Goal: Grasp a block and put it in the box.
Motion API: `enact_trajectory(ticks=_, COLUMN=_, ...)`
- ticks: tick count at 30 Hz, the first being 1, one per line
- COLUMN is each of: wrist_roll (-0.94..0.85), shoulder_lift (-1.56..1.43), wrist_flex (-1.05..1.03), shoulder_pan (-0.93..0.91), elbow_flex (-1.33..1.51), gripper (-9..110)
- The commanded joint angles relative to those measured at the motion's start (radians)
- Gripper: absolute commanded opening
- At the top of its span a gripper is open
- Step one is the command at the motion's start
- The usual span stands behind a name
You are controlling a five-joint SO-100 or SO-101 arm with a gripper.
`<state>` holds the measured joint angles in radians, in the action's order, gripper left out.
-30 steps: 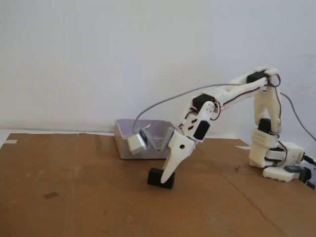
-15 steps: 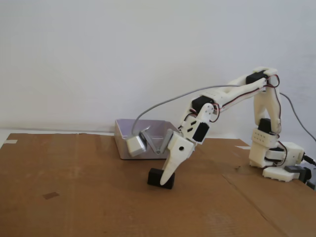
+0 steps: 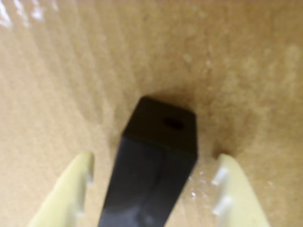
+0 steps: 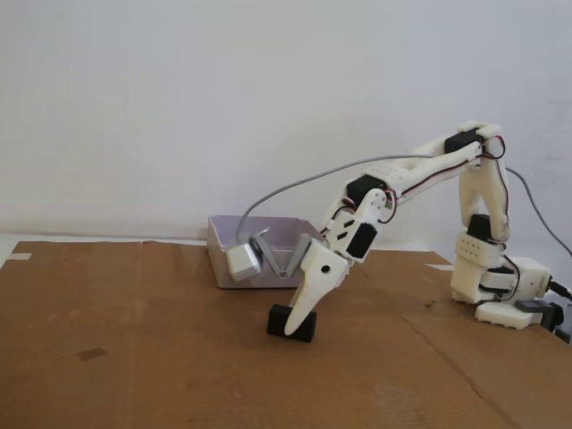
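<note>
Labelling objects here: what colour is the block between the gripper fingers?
Matte black block, clearest in the wrist view.

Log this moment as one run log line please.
phase: pre-grasp | gripper: open, straddling small matte black rectangular block | block: on brown cardboard | shallow lavender-grey plastic box: behind, empty of block

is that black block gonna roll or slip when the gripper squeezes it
The block probably won't roll: its faces look flat and its edges square. It looks rigid, so it should hold shape between the gripper fingers. The matte surface suggests fair grip, though it lies slightly askew between the open fingers and may twist as they close.
</note>
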<state>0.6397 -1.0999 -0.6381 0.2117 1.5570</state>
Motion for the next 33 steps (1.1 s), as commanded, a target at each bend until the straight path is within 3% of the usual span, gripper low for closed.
enact_trajectory(ticks=1, wrist_roll=0.003, shoulder_lift=-0.012, wrist_flex=0.028, shoulder_pan=0.006, elbow_flex=-0.084, gripper=30)
enact_trajectory(ticks=28, wrist_roll=-0.006, shoulder_lift=-0.008, wrist_flex=0.026, shoulder_pan=0.011, elbow_flex=-0.032, gripper=29)
enact_trajectory(ticks=33, wrist_roll=-0.006, shoulder_lift=-0.008, wrist_flex=0.025, shoulder_pan=0.011, elbow_flex=-0.031, gripper=18)
